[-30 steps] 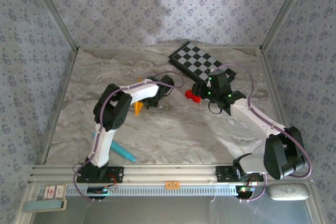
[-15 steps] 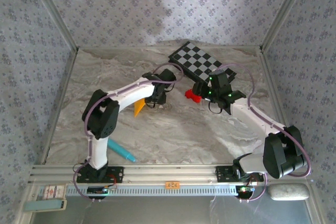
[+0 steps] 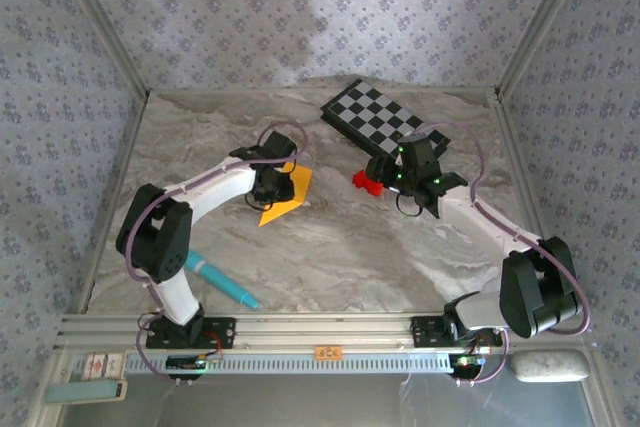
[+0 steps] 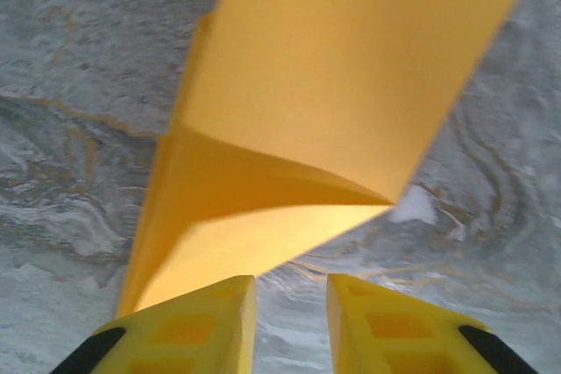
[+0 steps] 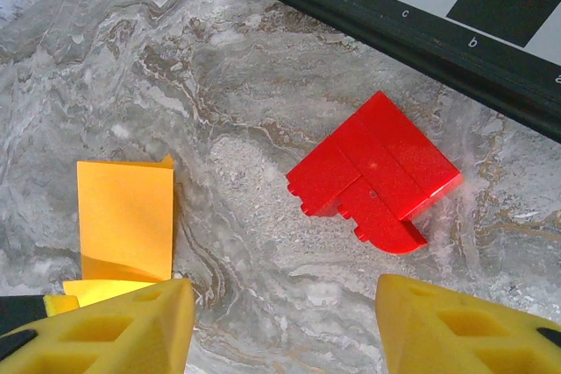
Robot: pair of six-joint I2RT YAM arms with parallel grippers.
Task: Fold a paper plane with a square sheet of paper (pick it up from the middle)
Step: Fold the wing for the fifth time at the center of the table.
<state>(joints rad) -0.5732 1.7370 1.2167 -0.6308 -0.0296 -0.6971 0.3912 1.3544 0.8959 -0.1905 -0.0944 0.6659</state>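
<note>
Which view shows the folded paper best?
Left wrist: the paper is close up, its fold and raised flap plain. The top view shows the paper small on the table, partly hidden by the left arm. The right wrist view shows it as a small folded piece, left of the red block.

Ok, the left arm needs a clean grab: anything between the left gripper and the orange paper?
Nothing visible. The orange paper lies directly ahead of the left gripper; the red block sits well aside.
</note>
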